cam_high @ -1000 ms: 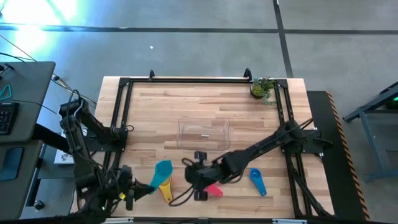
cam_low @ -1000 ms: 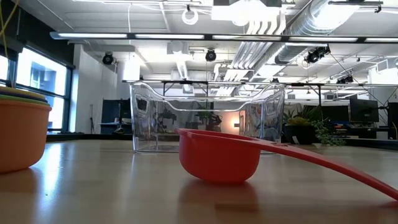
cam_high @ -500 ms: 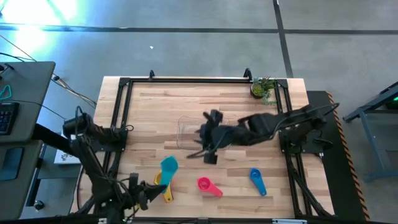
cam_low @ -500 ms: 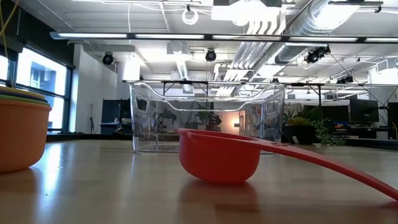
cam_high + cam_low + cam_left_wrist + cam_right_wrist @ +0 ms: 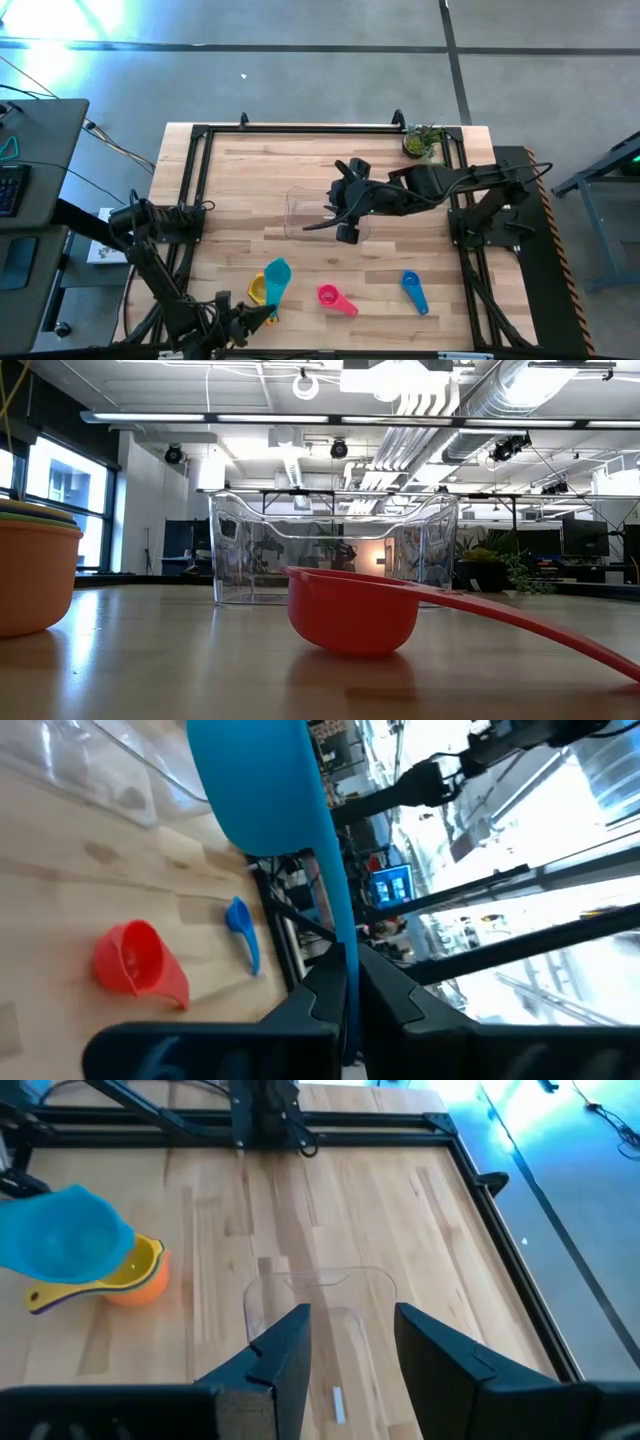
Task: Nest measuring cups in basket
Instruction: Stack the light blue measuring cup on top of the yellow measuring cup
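A wooden table [image 5: 250, 170] is sitting on a grey floor, with pipes and lights filling the ceiling behind. The left gripper [image 5: 345, 985] is pinching the teal cup [image 5: 276, 272] by its handle, above the nested stack [image 5: 260, 292]. The right gripper [image 5: 350, 1345], fingers spread, is hovering over the basket [image 5: 320, 1320]. The coral cup [image 5: 330, 297] and blue cup [image 5: 412, 288] are lying near the front edge.

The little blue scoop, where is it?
In the high view, the blue scoop lies on the table's near right part, right of the pink scoop.
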